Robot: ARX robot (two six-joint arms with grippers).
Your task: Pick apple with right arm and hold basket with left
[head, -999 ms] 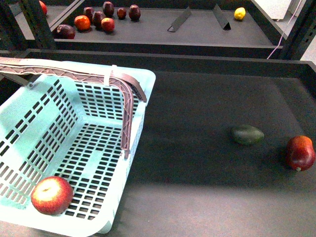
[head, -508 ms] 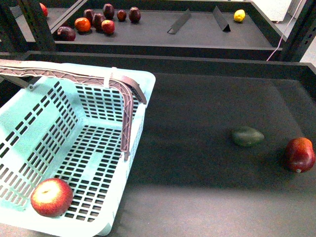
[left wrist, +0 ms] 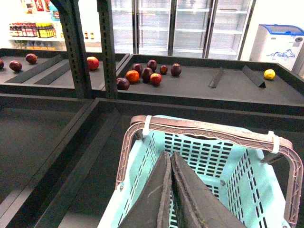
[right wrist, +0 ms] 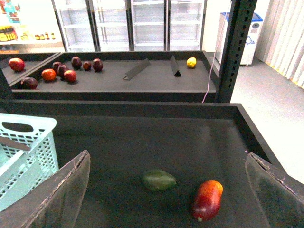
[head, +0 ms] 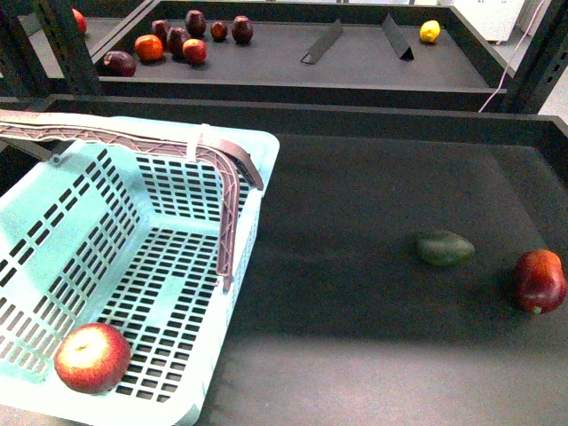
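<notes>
Since the earlier frames only the view had drifted. Apple [head: 91, 357] lay inside basket [head: 133, 266], at its 7 o'clock corner. Right tool [right wrist: 166, 190] stood wide, empty; left tool [left wrist: 172, 194] was closed above the basket, gripping nothing. Placement appeared done.

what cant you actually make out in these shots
- Front view: neither end effector shows; the basket is cut by the left and bottom edges.
- Left wrist view: the closed left end effector covers the basket floor, so the apple is hidden there.
- Right wrist view: the basket runs off the edge, apple out of frame.
</notes>
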